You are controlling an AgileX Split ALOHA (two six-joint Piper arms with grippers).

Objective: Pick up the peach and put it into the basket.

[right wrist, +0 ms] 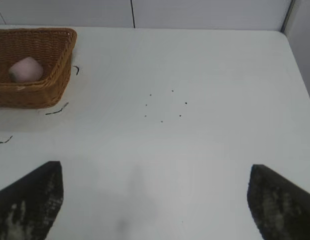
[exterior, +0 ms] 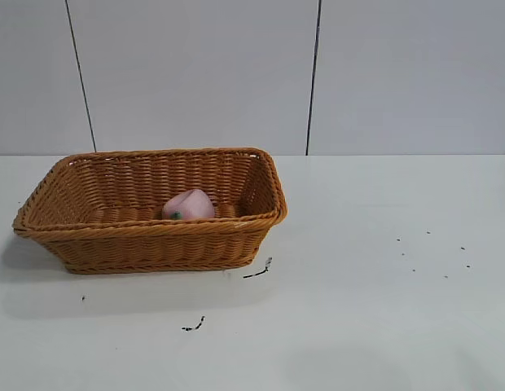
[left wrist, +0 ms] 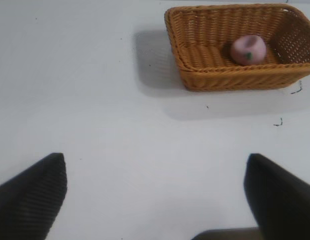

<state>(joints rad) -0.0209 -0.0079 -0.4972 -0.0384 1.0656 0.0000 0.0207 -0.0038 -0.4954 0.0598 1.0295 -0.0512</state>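
The pale pink peach [exterior: 188, 205] lies inside the orange-brown wicker basket [exterior: 147, 232], on its floor toward the right end, its green leaf mark facing the front. Both wrist views show the peach [left wrist: 248, 49] [right wrist: 26, 69] in the basket [left wrist: 230, 75] [right wrist: 42, 92] from a distance. My left gripper [left wrist: 155, 197] is open over bare table, far from the basket, nothing between its fingers. My right gripper [right wrist: 155, 197] is open too, over bare table well to the basket's right. Neither arm appears in the exterior view.
The white table [exterior: 375, 309] carries small black marks near the basket [exterior: 258, 270] [exterior: 194, 325] and a scatter of black specks at the right [exterior: 436, 252]. A pale panelled wall stands behind the table.
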